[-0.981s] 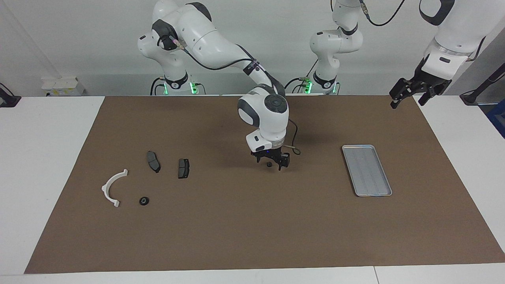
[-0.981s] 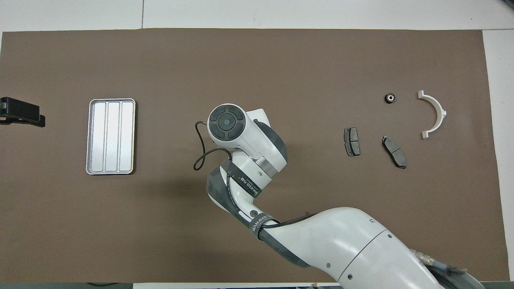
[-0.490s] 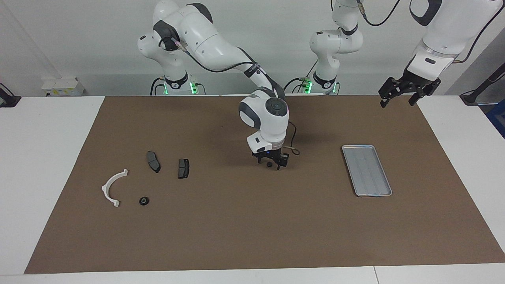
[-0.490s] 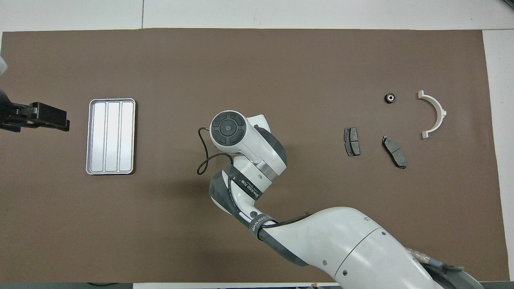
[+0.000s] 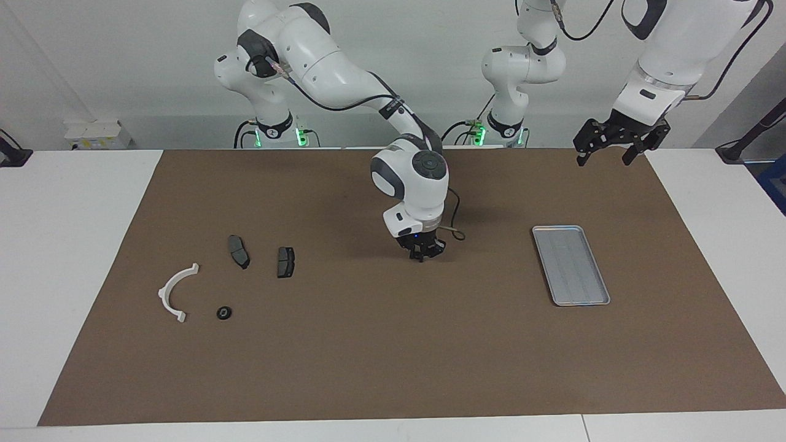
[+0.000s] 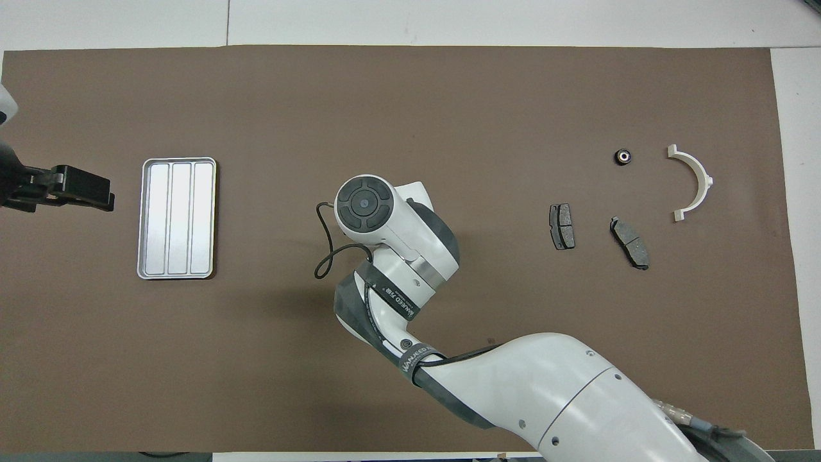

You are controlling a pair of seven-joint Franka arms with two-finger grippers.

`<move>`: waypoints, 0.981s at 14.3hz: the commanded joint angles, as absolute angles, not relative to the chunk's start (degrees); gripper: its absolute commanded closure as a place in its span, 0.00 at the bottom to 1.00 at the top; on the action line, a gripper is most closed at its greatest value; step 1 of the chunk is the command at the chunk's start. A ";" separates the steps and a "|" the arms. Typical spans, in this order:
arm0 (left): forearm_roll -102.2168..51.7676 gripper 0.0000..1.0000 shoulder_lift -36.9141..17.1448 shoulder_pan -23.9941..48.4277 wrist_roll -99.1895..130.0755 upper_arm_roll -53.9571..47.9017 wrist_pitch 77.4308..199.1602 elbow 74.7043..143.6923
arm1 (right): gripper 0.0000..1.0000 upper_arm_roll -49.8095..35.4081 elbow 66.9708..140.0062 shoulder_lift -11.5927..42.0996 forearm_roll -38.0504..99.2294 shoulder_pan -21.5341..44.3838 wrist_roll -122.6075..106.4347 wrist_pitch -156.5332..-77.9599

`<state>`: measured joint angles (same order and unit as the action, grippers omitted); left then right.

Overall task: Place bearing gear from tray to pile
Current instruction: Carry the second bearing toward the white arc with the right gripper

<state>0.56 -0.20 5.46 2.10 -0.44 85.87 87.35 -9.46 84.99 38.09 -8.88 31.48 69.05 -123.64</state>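
The right arm's pincer, the right gripper (image 5: pixel 421 253), wide open a second ago, now stands on the brown mat (image 5: pixel 368 368) with its fingertips drawn together on the bearing gear, which sits mid-mat, off the tray and well short of the pile; the grasp appears made, leaving lift and carry to come. The left gripper (image 5: pixel 603 147), jaws spread and empty, has drifted in above the mat's edge. The silver ridged tray (image 5: pixel 571 264) lies bare, well apart from the pincer toward the left arm's end. The pile lies well apart toward the right arm's end: a white bracket (image 5: pixel 174 291), two dark brake pads (image 5: pixel 239 251) and a small black round part (image 5: pixel 224 312). The gear itself, tiny and dark, is all but hidden between the fingertips
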 commanded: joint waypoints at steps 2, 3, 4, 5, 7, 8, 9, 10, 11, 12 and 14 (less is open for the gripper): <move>0.35 0.00 1.76 5.27 1.32 -0.26 85.78 90.09 | 1.00 -9.76 84.12 37.88 -9.66 30.33 68.65 -120.17; 0.35 0.00 1.76 5.19 1.14 -0.26 85.87 90.09 | 1.00 -9.76 82.37 37.71 -9.67 29.28 66.47 -117.28; 0.35 0.00 1.76 5.19 1.06 -0.26 86.04 90.09 | 1.00 -9.67 80.79 37.18 -9.58 27.88 62.88 -114.03; 0.35 0.00 1.76 5.27 1.14 -0.26 86.31 90.09 | 1.00 -9.75 80.08 35.52 -9.23 25.25 58.14 -111.30; 0.35 0.00 1.67 5.80 1.23 -0.35 86.75 89.91 | 1.00 -9.84 80.07 31.92 -8.70 18.93 45.95 -107.16; 0.35 0.00 1.67 6.06 1.23 -0.44 86.84 89.91 | 1.00 -9.76 80.16 30.43 -8.18 15.94 39.01 -105.66; 0.35 0.00 1.67 6.24 1.23 -0.44 87.79 90.09 | 1.00 -9.76 80.24 29.71 -7.91 12.95 32.06 -104.77; 0.35 0.00 1.58 6.24 1.32 -0.53 88.41 90.09 | 1.00 -9.76 80.33 29.45 -8.00 10.14 26.60 -104.68; 0.35 0.00 1.58 6.24 1.32 -0.53 88.33 90.09 | 1.00 -9.76 81.03 29.44 -8.00 7.41 21.58 -105.81; 0.35 0.00 1.67 6.24 1.32 -0.53 88.16 90.09 | 1.00 -9.76 82.69 29.44 -7.91 4.86 17.44 -108.26; 0.35 0.00 1.67 6.24 1.14 -0.53 88.33 90.09 | 1.00 -9.76 87.25 29.36 -7.91 0.81 11.36 -114.58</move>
